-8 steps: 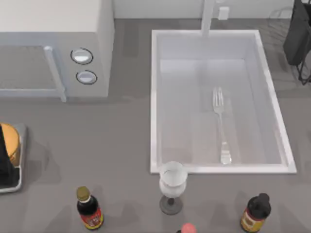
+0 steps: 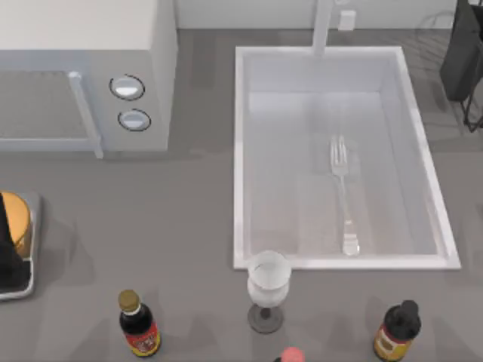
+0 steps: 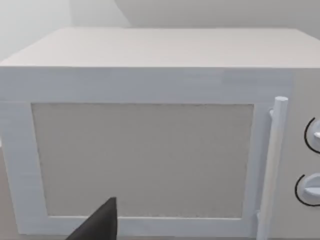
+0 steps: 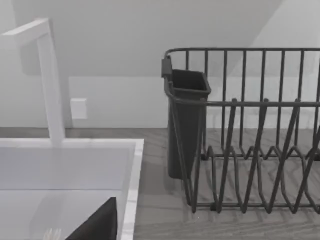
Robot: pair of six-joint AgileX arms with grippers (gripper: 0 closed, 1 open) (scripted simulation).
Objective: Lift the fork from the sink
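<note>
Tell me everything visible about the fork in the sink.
The slim, pale silvery metal fork has four tines and a long thin handle widening to a flat end. It lies flat on the floor of the large white rectangular sink, right of the basin's middle. Its tines point toward the white faucet post, its handle end toward the opposite rim. Nothing else touches it.

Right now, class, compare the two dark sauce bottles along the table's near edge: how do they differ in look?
The left bottle has a gold cap and a red label; the right bottle has a black cap and a yellowish label. The left bottle stands left of the wine glass, the right bottle right of it. Both are dark, upright and outside the sink.
</note>
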